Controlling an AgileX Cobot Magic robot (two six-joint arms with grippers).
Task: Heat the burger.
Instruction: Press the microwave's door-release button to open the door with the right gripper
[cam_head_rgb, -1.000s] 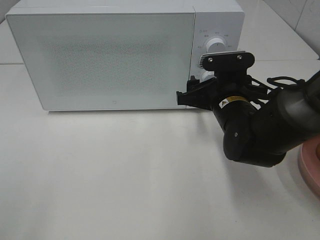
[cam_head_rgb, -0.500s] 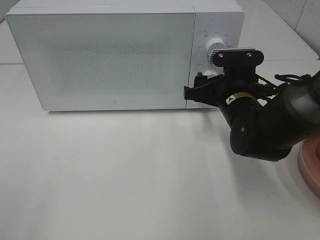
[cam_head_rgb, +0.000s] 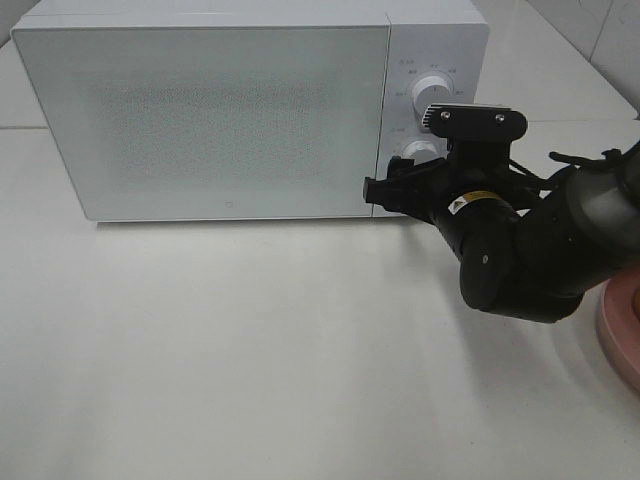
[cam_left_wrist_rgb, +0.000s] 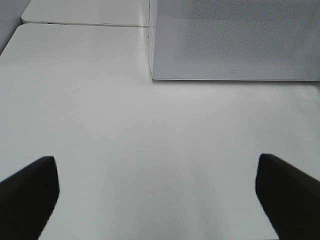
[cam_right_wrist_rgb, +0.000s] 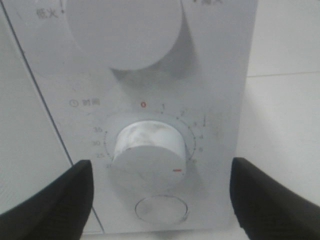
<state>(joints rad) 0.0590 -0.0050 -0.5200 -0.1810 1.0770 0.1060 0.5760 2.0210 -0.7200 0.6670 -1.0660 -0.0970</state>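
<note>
Right claw (cam_right_wrist_rgb: 161, 197) spread either side of the timer dial (cam_right_wrist_rgb: 150, 157).
Left claw (cam_left_wrist_rgb: 156, 192) also apart; pink plate (cam_head_rgb: 622, 335) cropped near table's (cam_head_rgb: 250, 350) right edge.

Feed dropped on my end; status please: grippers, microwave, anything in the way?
Left gripper open above white tabletop. Right gripper open, straddling white round timer knob, not touching. Burger not in view; white microwave door shut. Nothing blocking the knob.

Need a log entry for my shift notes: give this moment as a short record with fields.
Appliance: white boxy microwave oven, door shut
Timer: lower round white dial, red mark off zero
Right gripper: open, fingers either side of that dial, not touching
Left gripper: open, empty, over the white table
Burger: not in view
Plate: pink round plate, only its edge showing
</note>
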